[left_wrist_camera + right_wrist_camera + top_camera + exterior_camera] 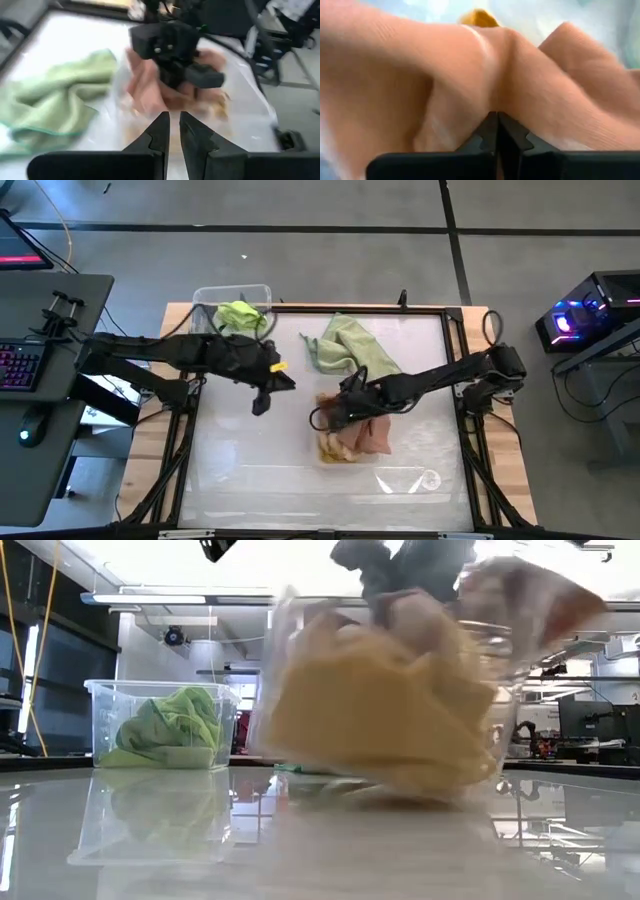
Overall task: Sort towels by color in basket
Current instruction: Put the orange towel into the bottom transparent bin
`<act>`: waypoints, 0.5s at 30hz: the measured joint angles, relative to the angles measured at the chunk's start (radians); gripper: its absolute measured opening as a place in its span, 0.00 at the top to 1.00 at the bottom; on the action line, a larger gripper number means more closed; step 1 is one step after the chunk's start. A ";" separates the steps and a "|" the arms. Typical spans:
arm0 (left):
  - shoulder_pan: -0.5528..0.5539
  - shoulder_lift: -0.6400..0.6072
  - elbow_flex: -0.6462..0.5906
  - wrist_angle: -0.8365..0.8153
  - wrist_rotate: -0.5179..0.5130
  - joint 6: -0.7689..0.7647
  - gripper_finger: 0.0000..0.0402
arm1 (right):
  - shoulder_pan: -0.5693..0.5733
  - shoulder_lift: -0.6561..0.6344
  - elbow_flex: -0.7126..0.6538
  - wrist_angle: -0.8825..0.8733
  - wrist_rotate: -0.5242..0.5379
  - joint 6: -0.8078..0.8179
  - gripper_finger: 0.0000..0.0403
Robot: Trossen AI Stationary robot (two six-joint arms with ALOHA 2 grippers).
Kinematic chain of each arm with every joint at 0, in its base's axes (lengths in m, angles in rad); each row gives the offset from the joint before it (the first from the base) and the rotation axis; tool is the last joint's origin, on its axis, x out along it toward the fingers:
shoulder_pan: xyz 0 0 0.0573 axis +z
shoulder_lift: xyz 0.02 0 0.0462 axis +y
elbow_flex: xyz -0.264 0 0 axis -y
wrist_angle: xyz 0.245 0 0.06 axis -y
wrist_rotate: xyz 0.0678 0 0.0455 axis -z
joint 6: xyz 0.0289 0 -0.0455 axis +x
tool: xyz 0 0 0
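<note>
The right gripper (497,131) is clamped on a pink towel (372,432) lying on a yellow towel (380,710) mid-table. The left gripper (174,131), narrowly parted and holding nothing, hovers nearby. Beyond lie a pale green towel (352,346) and a bin (205,302) holding a lime towel (240,315).

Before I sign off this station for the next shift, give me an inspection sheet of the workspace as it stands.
Surface: glossy white table in a wooden frame.
Job's things: lime towel in the clear bin at the far left corner; sage towel loose on the table; pink towel and yellow towels piled in a second clear bin.
Clutter: nothing seen.
Grippers: left gripper nearly closed, empty, held mid-table pointing at the pile; right gripper shut on the pink towel.
Cables: run beside the right arm's base.
Surroundings: desk with keyboard to the left, lit computer to the right.
</note>
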 joint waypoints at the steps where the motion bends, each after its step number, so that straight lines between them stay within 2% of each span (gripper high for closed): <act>1: 0.000 -0.013 0.000 0.005 -0.026 0.014 0.92 | -0.001 -0.019 0.000 -0.001 0.000 -0.002 1.00; 5: 0.001 -0.052 0.000 -0.003 -0.100 0.058 0.92 | -0.005 -0.088 0.000 0.001 -0.007 0.007 1.00; 9: 0.003 -0.057 0.000 -0.073 -0.117 0.063 0.92 | 0.004 -0.178 0.000 -0.003 -0.049 0.010 1.00; 15: 0.003 -0.050 -0.033 -0.166 -0.117 0.038 0.92 | 0.074 -0.338 0.001 -0.253 -0.057 0.217 1.00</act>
